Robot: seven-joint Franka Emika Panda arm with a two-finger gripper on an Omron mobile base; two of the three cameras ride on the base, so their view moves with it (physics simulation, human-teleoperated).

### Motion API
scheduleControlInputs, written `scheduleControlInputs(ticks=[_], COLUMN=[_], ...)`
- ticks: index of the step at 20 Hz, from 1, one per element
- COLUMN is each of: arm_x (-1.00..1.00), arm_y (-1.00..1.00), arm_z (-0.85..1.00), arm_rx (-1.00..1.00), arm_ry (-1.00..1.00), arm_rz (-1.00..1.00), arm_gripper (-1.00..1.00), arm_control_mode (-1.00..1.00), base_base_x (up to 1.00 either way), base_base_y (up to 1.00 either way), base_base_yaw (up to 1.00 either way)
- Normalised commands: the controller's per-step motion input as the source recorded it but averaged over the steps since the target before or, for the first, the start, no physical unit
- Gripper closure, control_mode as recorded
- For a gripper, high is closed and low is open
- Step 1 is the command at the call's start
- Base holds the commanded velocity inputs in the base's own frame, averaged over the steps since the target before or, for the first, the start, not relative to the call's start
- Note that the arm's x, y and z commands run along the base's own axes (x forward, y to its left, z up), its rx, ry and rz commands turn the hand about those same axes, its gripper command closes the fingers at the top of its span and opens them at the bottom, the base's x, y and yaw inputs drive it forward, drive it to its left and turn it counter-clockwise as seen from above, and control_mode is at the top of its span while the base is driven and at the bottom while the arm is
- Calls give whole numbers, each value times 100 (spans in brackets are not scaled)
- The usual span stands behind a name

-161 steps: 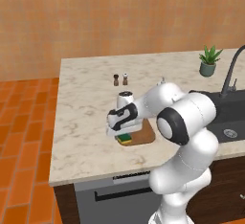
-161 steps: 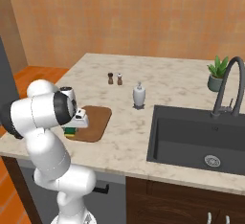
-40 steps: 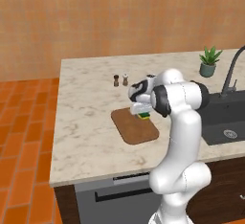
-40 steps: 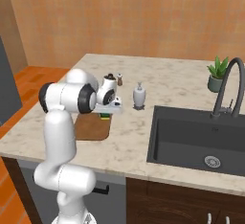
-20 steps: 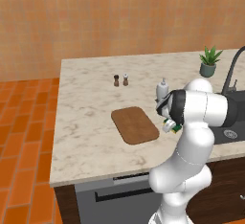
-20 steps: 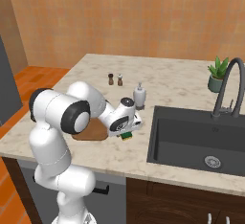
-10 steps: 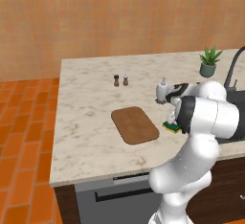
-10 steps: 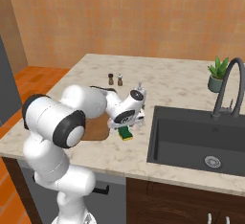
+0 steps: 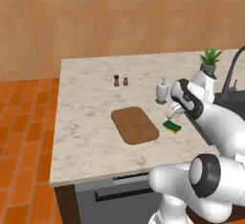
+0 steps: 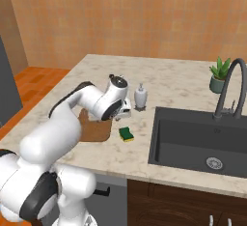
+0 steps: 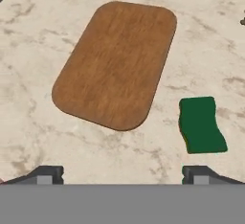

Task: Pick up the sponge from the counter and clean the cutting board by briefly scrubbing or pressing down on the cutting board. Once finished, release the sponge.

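We see bare counter [image 11: 43, 137] around the cutting board [image 11: 117, 60]; the sponge [image 11: 201, 125] lies just beside it, the soap bottle [image 9: 162, 90] stands near.

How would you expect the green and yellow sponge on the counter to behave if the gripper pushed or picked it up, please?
The sponge is a small flat block, so it would probably slide rather than roll or tip. Its edges look slightly wavy in the hand view, which suggests it is soft and would squash between the fingers. Lying flat on the smooth counter, beside the cutting board, it seems light and easily nudged.
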Motion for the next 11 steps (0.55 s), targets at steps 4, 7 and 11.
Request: scheduleControlInputs(ticks=[4, 7, 11], arm_x=[-96, -100, -100], arm_y=[57, 40, 22], arm_z=[33, 48, 46], arm_rx=[-3, 0, 0], arm_ry=[-7, -13, -17], arm_rz=[-38, -28, -19], arm_gripper=[-100, -100, -100], arm_control_mode=[-100, -100, -100], base_base_x=[0, 0, 0], base_base_y=[0, 0, 0], base_base_yaw=[0, 0, 0])
